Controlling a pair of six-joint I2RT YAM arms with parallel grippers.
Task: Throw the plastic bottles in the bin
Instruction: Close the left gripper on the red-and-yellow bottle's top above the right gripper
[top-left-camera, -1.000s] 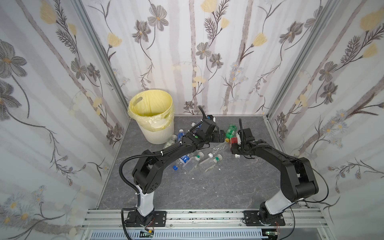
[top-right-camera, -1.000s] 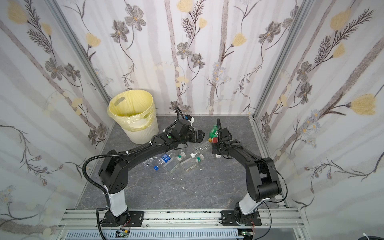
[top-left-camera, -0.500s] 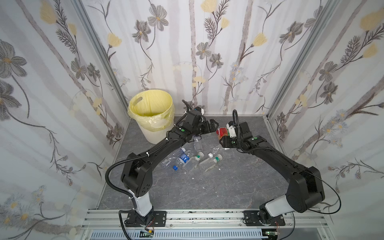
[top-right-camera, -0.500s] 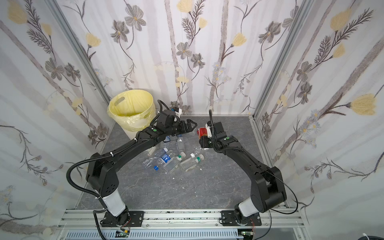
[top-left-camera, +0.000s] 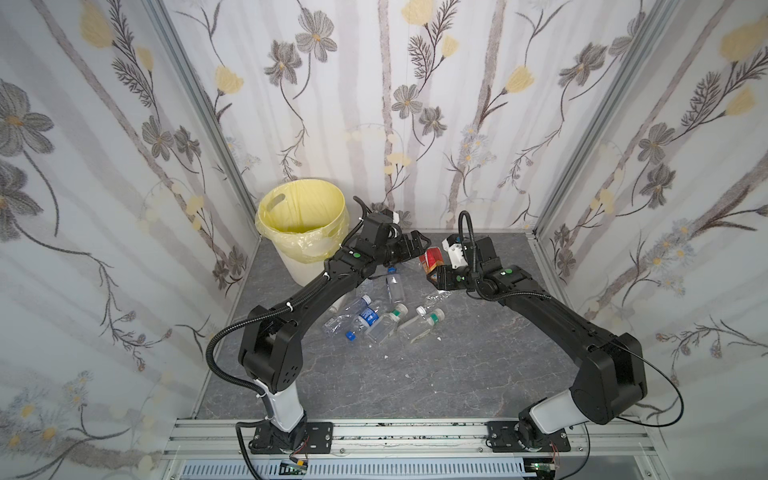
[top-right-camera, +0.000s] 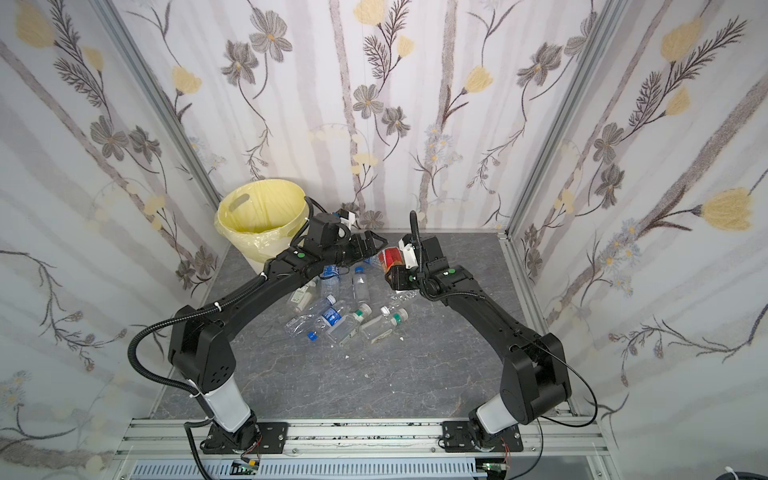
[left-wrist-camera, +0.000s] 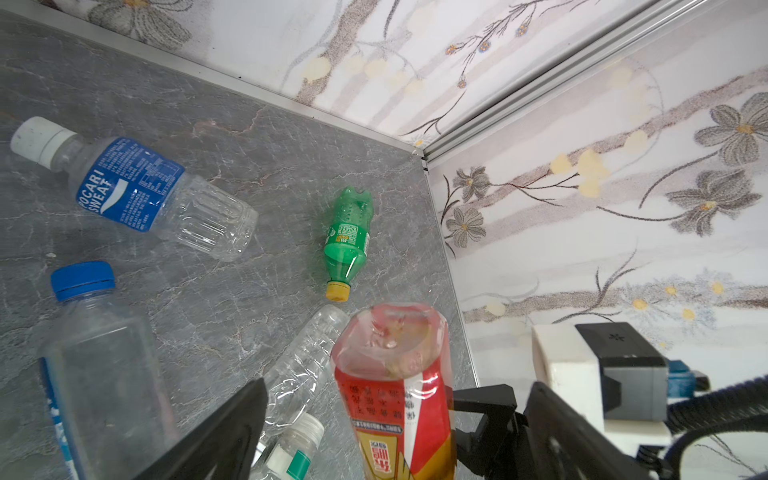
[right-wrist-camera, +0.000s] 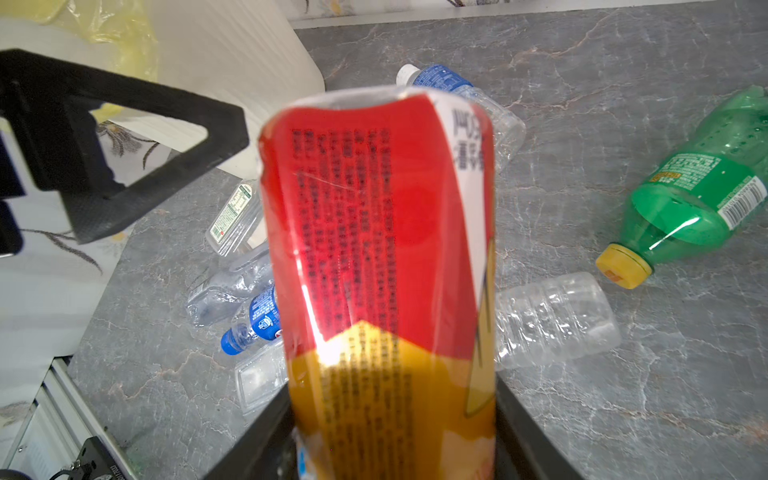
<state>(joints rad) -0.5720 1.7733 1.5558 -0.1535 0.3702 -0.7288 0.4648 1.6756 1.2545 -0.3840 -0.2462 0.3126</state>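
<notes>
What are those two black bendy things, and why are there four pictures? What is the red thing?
Those are two robot arms, the left arm and the right arm. Each ends in a claw that pinches things. Two pictures come from two cameras high above that see everything. The other two come from small cameras on the arms' wrists, so they look very close. Plastic bottles lie on the grey table, among them a green bottle. The right claw is shut on the red bottle and holds it in the air. The left claw is wide open right beside it. The bin stands at the back left; the bottles belong in there.
</notes>
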